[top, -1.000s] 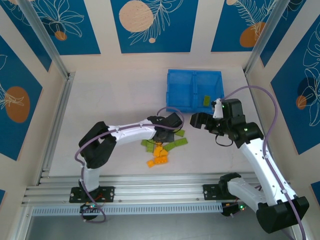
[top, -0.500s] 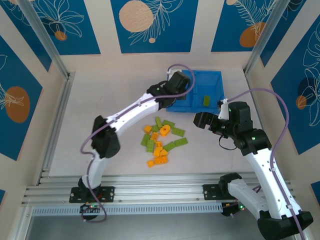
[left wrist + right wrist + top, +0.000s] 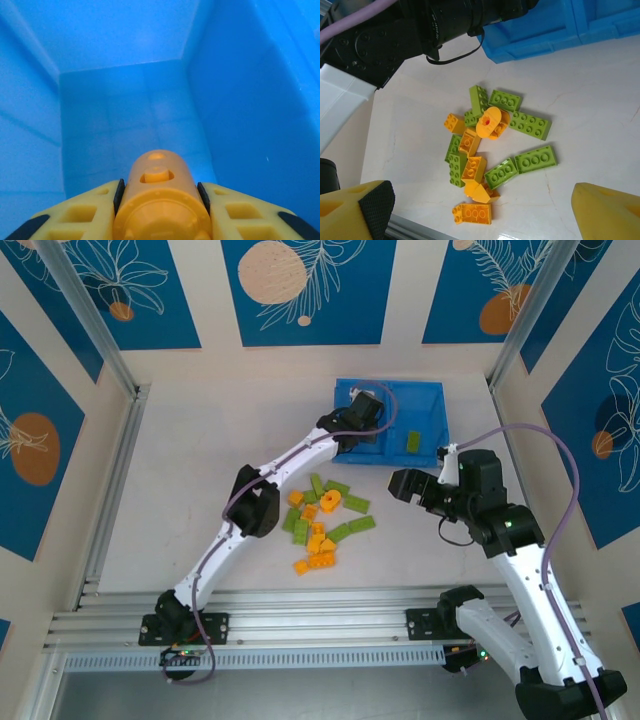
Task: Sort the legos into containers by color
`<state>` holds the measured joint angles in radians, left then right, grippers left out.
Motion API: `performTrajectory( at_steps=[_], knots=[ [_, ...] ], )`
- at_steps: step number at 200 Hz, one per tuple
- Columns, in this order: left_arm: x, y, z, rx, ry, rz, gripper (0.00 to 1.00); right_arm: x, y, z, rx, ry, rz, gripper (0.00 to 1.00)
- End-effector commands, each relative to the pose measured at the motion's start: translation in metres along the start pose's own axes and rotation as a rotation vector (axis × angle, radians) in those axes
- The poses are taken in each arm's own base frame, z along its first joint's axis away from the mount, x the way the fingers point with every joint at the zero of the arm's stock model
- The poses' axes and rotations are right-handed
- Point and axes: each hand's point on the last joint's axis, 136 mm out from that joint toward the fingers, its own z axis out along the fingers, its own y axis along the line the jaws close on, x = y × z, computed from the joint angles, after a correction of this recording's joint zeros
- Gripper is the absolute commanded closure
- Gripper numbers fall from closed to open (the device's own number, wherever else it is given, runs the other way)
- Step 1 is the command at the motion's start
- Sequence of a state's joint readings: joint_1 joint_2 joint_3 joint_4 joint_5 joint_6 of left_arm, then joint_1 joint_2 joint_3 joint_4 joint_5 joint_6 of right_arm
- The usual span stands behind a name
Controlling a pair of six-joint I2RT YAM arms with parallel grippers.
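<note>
My left gripper (image 3: 160,202) is shut on a rounded orange-yellow lego (image 3: 159,187) and holds it low inside the left compartment (image 3: 352,400) of the blue tray (image 3: 125,115). From above, the left gripper (image 3: 364,429) reaches over that compartment. One green lego (image 3: 412,442) lies in the right compartment (image 3: 425,405). The remaining orange-yellow and green legos (image 3: 322,520) lie in a loose pile on the table, seen closer in the right wrist view as the pile (image 3: 490,145). My right gripper (image 3: 397,485) hovers open right of the pile; the right gripper (image 3: 477,205) has nothing between its fingers.
The left arm (image 3: 290,455) stretches diagonally from its base across the table to the tray, passing just left of the pile. The tray's near wall (image 3: 545,40) stands beyond the pile. An aluminium rail (image 3: 300,605) runs along the near table edge.
The left arm lifted an orange-yellow lego from the pile and carried it up into the tray's left compartment. The right gripper drifted slightly right.
</note>
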<state>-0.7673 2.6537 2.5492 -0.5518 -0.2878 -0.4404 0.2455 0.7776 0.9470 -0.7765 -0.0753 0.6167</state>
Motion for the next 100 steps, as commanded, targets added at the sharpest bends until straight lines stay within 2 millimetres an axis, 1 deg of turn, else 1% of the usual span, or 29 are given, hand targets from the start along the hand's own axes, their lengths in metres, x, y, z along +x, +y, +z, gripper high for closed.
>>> performTrajectory(
  at_steps=[1, 11, 22, 30, 46, 61, 76, 82, 91, 100],
  knots=[
    [-0.036, -0.014, -0.018, 0.081, -0.079, -0.029, 0.49, 0.006, 0.000, 0.001, -0.008, 0.014, 0.020, 0.07],
    [-0.038, -0.013, -0.022, 0.079, -0.080, -0.032, 0.45, 0.006, 0.001, 0.001, -0.013, 0.014, 0.021, 0.07],
    [-0.045, -0.014, -0.030, 0.082, -0.088, -0.034, 0.45, 0.005, 0.002, 0.001, -0.016, 0.014, 0.020, 0.07],
    [-0.051, -0.014, -0.038, 0.084, -0.094, -0.036, 0.45, 0.004, 0.002, 0.000, -0.014, 0.011, 0.017, 0.07],
    [-0.066, -0.015, -0.062, 0.089, -0.114, -0.036, 0.46, 0.003, 0.002, -0.001, -0.010, 0.008, 0.017, 0.07],
    [-0.084, -0.011, -0.096, 0.062, -0.138, -0.025, 0.49, 0.003, 0.002, 0.000, -0.007, 0.008, 0.015, 0.08],
    [-0.098, -0.004, -0.135, 0.048, -0.160, -0.029, 0.51, 0.004, -0.001, 0.001, 0.003, 0.008, 0.020, 0.08],
    [-0.096, -0.001, -0.145, 0.049, -0.158, -0.026, 0.52, 0.005, -0.002, 0.003, 0.006, 0.011, 0.022, 0.08],
    [-0.102, 0.004, -0.171, 0.067, -0.189, -0.030, 0.52, 0.006, -0.002, 0.006, 0.006, 0.014, 0.022, 0.08],
    [-0.098, 0.007, -0.193, 0.092, -0.213, -0.022, 0.52, 0.007, -0.003, 0.010, 0.009, 0.021, 0.024, 0.08]
  ],
)
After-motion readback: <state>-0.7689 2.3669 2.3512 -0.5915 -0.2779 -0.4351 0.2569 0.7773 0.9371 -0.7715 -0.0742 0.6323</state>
